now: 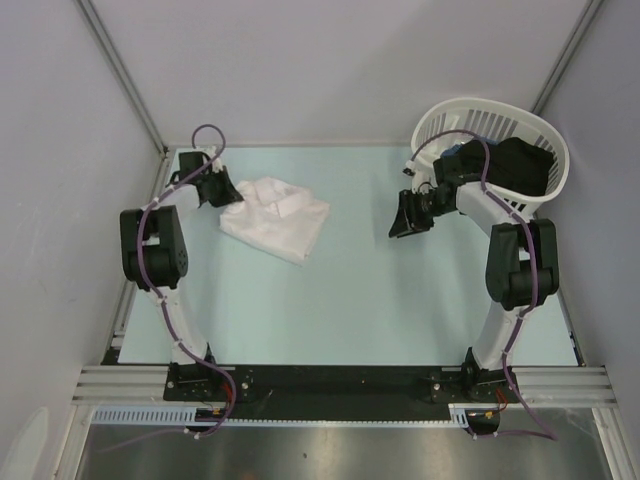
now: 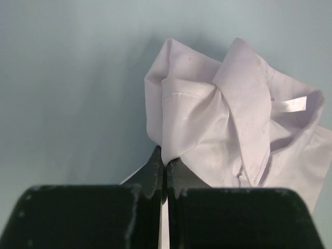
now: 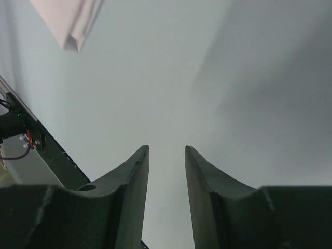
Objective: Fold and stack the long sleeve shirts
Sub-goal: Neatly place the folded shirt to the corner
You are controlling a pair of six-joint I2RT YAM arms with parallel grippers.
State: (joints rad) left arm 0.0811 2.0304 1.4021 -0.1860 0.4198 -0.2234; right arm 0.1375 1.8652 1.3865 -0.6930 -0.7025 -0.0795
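A white long sleeve shirt [image 1: 275,218] lies folded into a rough packet on the left half of the pale table. My left gripper [image 1: 222,190] is at the packet's left edge. In the left wrist view the left gripper [image 2: 166,162] is shut on a fold of the shirt [image 2: 233,119], with the collar and a label showing beyond it. My right gripper [image 1: 405,218] hovers right of centre, well apart from the shirt. It is open [image 3: 167,148] over bare table, with nothing between its fingers. One corner of the shirt [image 3: 72,21] shows at the top left of the right wrist view.
A white slatted basket [image 1: 452,122] stands at the back right with dark clothing [image 1: 515,165] in it, and the right arm passes right beside it. The black mounting rail [image 1: 330,382] runs along the near edge. Grey walls enclose the table.
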